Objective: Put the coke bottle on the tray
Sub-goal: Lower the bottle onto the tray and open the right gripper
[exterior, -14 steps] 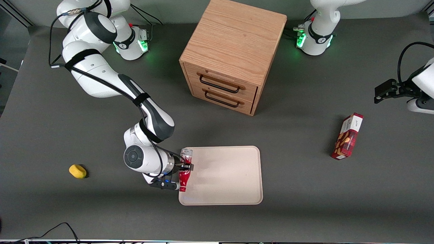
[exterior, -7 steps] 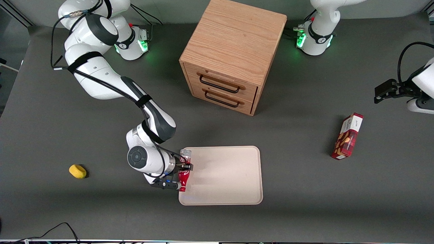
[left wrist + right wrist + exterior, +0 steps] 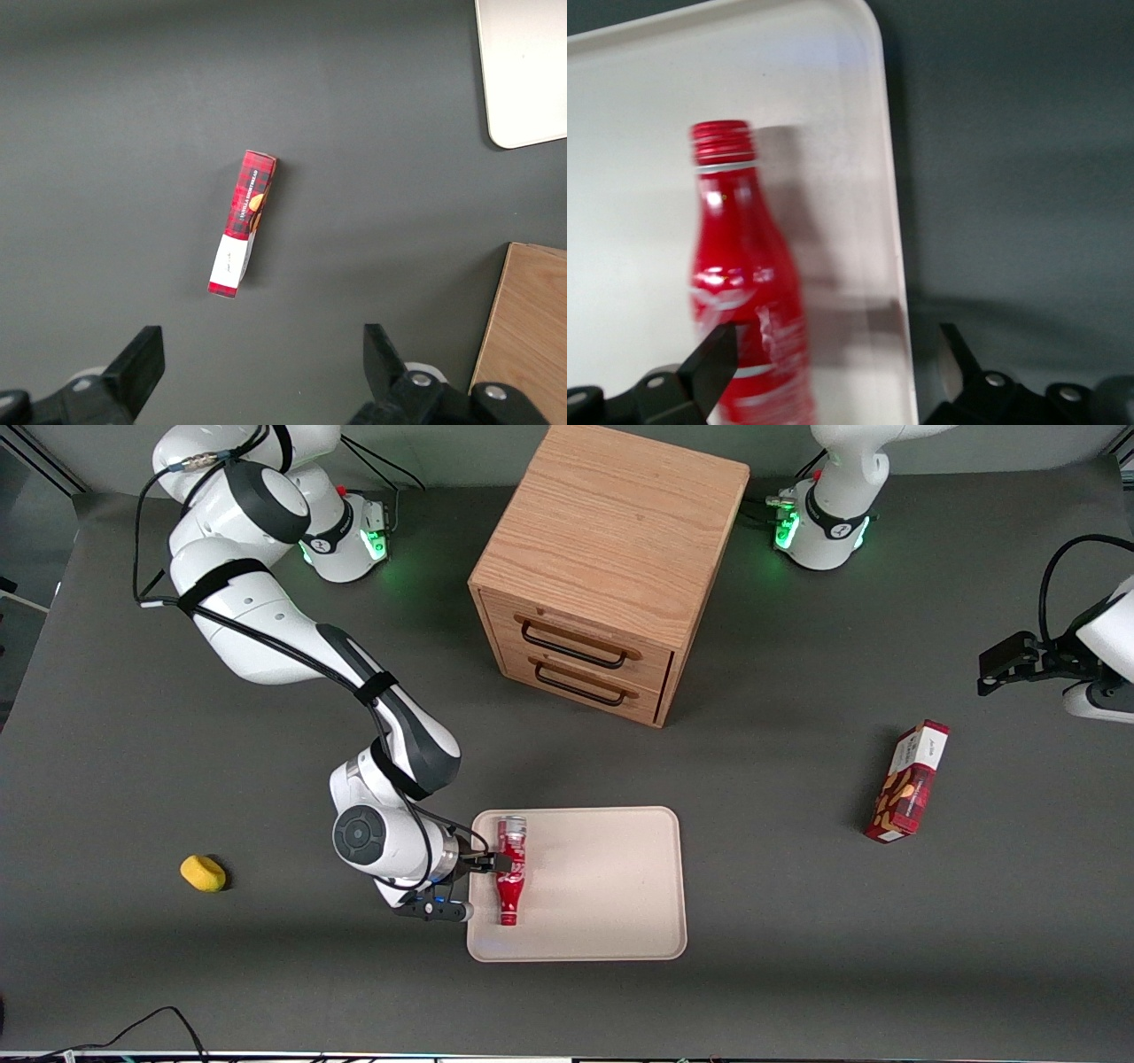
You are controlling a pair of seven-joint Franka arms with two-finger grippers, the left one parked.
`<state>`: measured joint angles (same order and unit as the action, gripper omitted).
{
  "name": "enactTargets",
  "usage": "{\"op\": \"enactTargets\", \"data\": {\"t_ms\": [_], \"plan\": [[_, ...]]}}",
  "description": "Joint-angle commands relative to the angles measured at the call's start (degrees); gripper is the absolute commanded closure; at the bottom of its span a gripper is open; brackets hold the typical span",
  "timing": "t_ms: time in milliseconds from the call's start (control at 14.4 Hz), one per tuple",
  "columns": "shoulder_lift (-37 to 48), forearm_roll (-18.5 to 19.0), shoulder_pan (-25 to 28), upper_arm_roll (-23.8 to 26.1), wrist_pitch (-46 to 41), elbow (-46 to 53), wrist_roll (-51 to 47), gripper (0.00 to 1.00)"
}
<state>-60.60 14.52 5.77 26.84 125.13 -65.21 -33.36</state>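
The coke bottle lies on its side on the tray, resting flat on the tray's floor. It is inside the rim, close to the short edge of the tray that faces the working arm's end of the surface. It lies roughly parallel to that short edge. Its red capped neck points toward the front camera and its silvery base points toward the cabinet.

The pincer hangs over that same short edge of the tray, level with the middle of the bottle. Its fingers are spread, with a gap wider than the bottle. In the wrist view one finger is at the bottle's side, and the other finger is out past the tray's rim, over bare surface. I cannot tell whether the nearer finger touches the bottle. The bottle is not pinched.

The rest of the tray's floor is bare.

The wooden cabinet, with two drawers, stands farther from the front camera than the tray and apart from it. A red-and-white snack box lies well apart from the tray, toward the parked arm's end. A small yellow lump lies well apart from the tray, toward the working arm's end.
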Motion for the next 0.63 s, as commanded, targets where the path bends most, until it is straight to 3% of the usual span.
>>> {"op": "enactTargets", "data": {"t_ms": [0,278,557], "plan": [[-0.75,2.53,0.56,-0.12,0.11,0.62,-0.21,0.0],[2.13,2.44,0.12,-0.03,-0.68,0.35,-0.21,0.0],[12.14,2.44,-1.55,0.05,-11.71,-0.97,0.14,0.0]]}}
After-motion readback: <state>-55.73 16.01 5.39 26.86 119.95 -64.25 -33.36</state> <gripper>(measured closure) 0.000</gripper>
